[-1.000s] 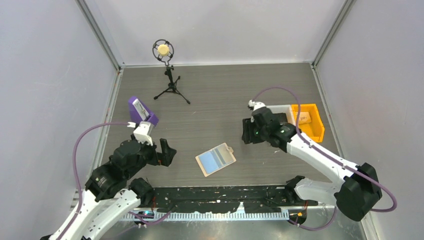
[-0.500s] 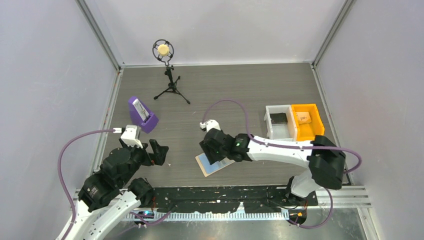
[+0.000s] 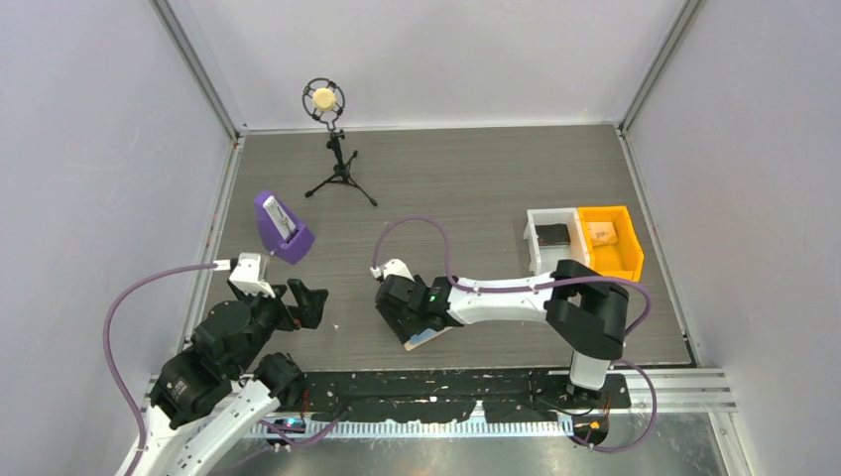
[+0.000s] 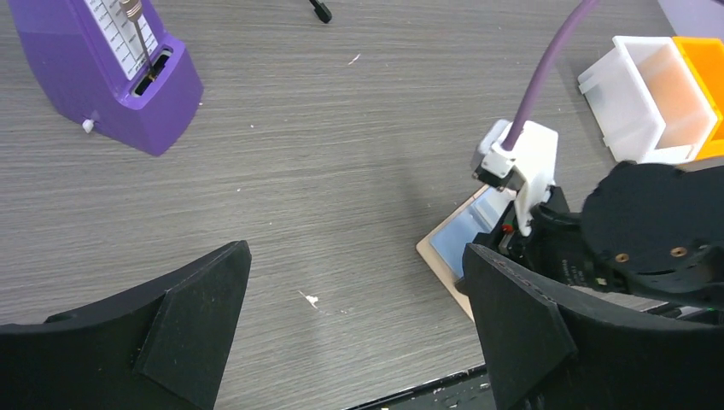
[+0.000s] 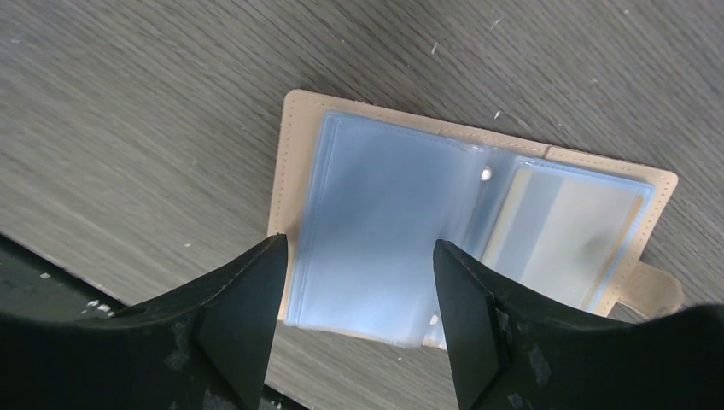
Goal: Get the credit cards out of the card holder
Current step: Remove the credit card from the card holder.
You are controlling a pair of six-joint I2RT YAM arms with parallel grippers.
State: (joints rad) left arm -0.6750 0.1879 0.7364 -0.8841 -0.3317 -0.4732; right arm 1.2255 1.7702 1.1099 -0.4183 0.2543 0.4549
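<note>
The card holder [image 5: 401, 222] lies open on the table, pale tan rim, light blue clear sleeves facing up. A pale card [image 5: 568, 235] shows inside its right sleeve; no card is outside it. My right gripper [image 5: 354, 286] is open, hovering right above the left sleeve with one finger on each side, touching nothing. In the top view my right gripper [image 3: 409, 319] covers most of the holder [image 3: 426, 338]. My left gripper [image 4: 354, 320] is open and empty above bare table to the holder's left [image 4: 461, 239]; it also shows in the top view [image 3: 303, 305].
A purple metronome-like wedge [image 3: 281, 226] stands at the left, also in the left wrist view [image 4: 107, 73]. A microphone on a tripod [image 3: 335, 159] stands at the back. A white bin [image 3: 551, 240] and an orange bin [image 3: 611, 242] sit at the right. A black strip [image 3: 436, 387] runs along the near edge.
My right arm swung left from beside the bins to directly over the open card holder, then slightly further left. My left arm drew back a little to the left.
</note>
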